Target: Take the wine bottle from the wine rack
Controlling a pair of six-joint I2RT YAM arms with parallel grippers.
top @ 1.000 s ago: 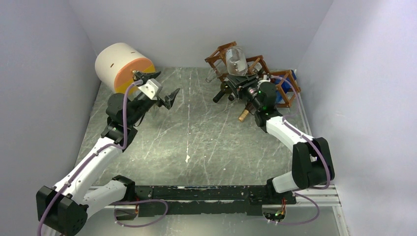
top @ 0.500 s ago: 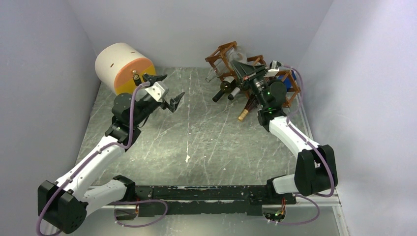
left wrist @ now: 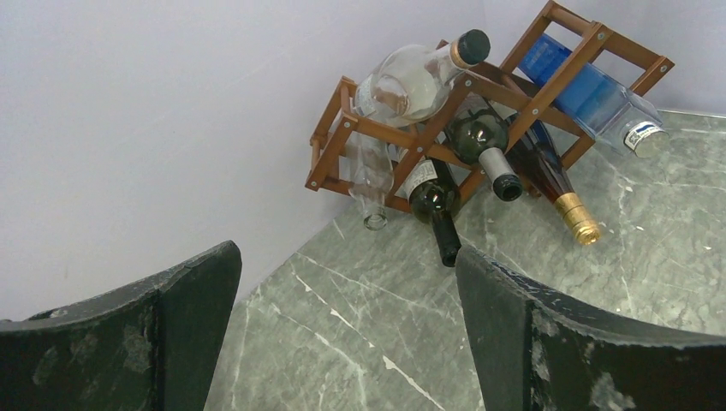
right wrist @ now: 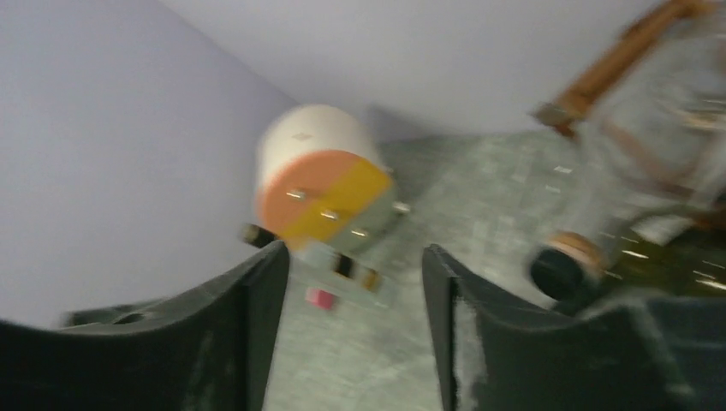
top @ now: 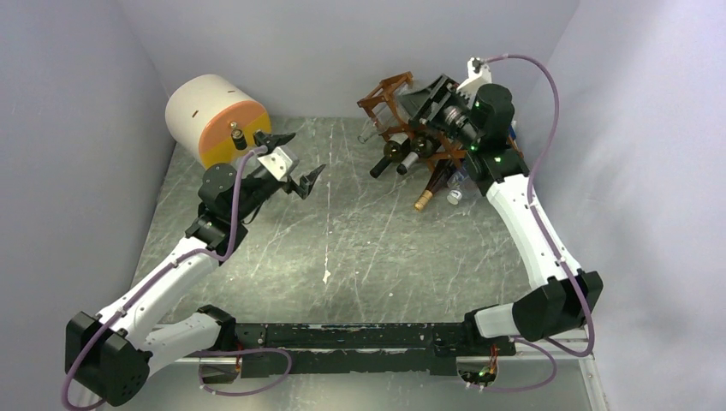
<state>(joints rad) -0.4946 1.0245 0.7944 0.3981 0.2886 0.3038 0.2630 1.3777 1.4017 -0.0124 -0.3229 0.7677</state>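
Observation:
The reddish-brown wine rack (top: 387, 96) stands at the back right of the table and shows in the left wrist view (left wrist: 344, 128). It holds several bottles: a clear one with a black cap (left wrist: 411, 81) on top, a dark one with a white neck (left wrist: 486, 144), a dark one with a black neck (left wrist: 437, 210), a gold-foil one (left wrist: 565, 193) and a blue one (left wrist: 586, 92). My right gripper (top: 425, 103) hovers over the rack top, open and empty (right wrist: 355, 257); its view is blurred. My left gripper (top: 295, 160) is open and empty (left wrist: 347, 261), well left of the rack.
A white-and-orange cylinder (top: 214, 116) lies at the back left, just behind my left gripper, and shows in the right wrist view (right wrist: 321, 175). Grey walls close in the back and both sides. The marble table (top: 360, 248) stretches between the arms.
My right arm has lifted from in front of the rack's bottle necks to above the rack's top, uncovering the bottles. My left gripper has edged slightly right.

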